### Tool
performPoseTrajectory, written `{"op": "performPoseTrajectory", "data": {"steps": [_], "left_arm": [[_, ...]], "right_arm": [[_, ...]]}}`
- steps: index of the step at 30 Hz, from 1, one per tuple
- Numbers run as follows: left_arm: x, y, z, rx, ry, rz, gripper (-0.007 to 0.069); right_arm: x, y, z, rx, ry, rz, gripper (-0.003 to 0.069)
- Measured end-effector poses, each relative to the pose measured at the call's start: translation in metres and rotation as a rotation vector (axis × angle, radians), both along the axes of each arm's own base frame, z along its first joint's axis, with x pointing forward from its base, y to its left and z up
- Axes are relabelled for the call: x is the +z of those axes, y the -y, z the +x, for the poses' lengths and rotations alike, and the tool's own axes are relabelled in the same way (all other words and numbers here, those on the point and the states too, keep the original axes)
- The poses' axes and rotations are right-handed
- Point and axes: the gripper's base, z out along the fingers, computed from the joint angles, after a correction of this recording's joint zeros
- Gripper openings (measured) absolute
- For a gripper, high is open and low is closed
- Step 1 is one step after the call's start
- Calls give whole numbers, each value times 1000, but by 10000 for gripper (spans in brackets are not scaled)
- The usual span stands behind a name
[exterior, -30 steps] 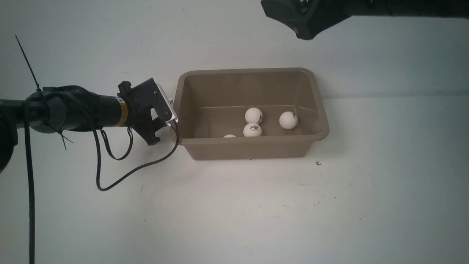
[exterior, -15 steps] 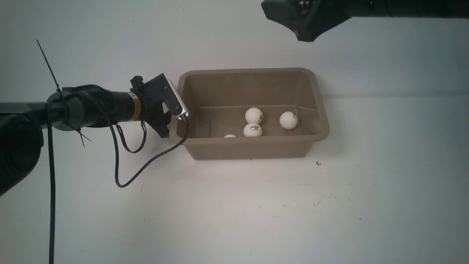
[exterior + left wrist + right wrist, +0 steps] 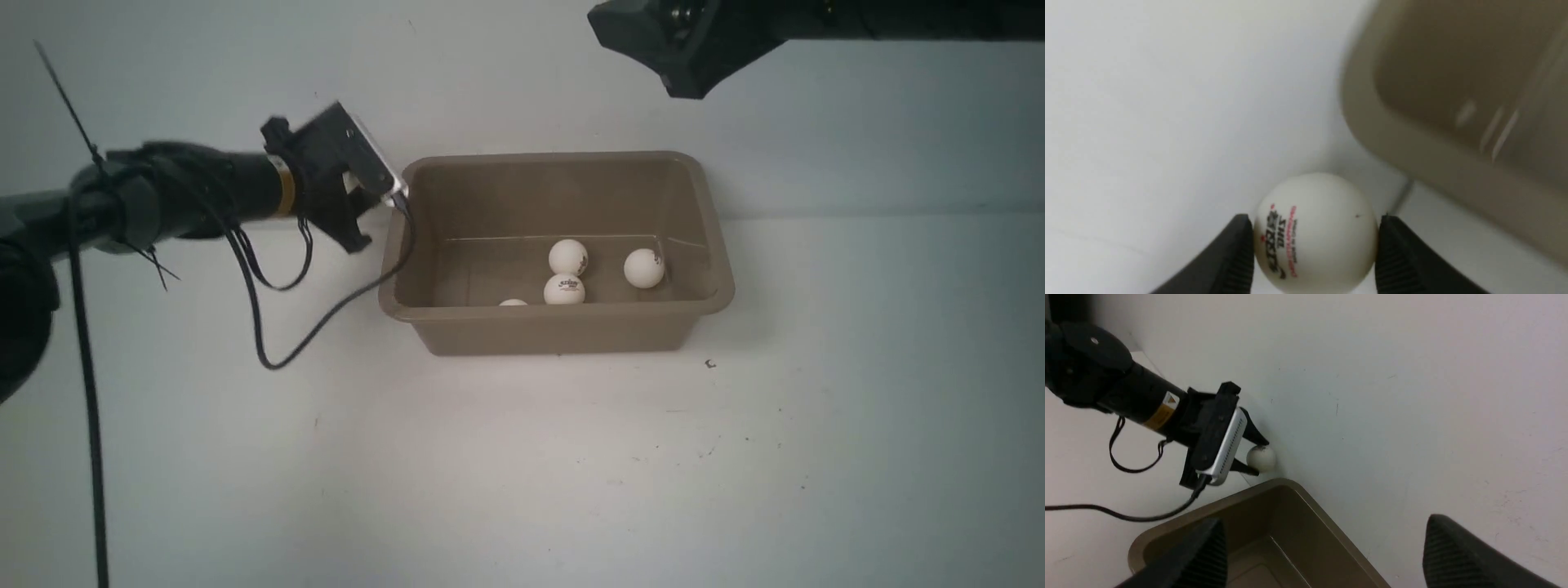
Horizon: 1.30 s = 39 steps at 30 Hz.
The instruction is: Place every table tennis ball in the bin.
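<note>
Left gripper [image 3: 1312, 249], jaws clamped on one white table tennis ball [image 3: 1315, 232], raised beside the outer left far corner of the bin [image 3: 718, 302]; the ball lies outside the rim. The grey-brown bin stands on the white table [image 3: 522, 474], near its far edge against the wall. Four balls [image 3: 568, 256] lie on its floor, one half hidden behind the near wall. Right gripper [image 3: 1323, 543], jaws apart and empty, hangs above the bin's far side.
</note>
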Motion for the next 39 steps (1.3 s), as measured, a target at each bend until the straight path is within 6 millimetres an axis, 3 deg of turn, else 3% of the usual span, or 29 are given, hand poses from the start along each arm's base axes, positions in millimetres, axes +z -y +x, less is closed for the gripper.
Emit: {"op": "performPoseTrajectory", "data": {"steps": [3, 6, 9, 13, 20, 27, 29, 30, 37, 39], "left_arm": [[26, 4, -8, -72, 19, -57, 341], [47, 21, -21, -213, 14, -130, 341], [45, 51, -35, -385, -48, -188, 341], [34, 79, -41, -454, -112, -228, 341], [16, 79, -35, -297, -291, -371, 356], [14, 65, -34, -166, -473, -553, 566], [24, 63, -38, -184, -505, -592, 580], [40, 62, -45, -225, -515, -614, 573], [120, 38, -70, -287, -351, -605, 504], [140, 24, -77, -275, -288, -595, 491]], "right_arm": [[0, 1, 1, -7, 11, -6, 589], [1, 1, 1, -15, 23, -10, 589], [1, 1, 1, -16, 24, -11, 589], [1, 1, 1, -16, 25, -12, 589], [8, 5, -4, -26, 33, -3, 589], [55, 30, -44, -67, 156, 51, 589], [67, 40, -56, -89, 184, 77, 589], [81, 52, -71, -120, 208, 125, 589], [110, 91, -127, -185, 158, 256, 589], [116, 104, -165, -196, 160, 191, 589]]}}
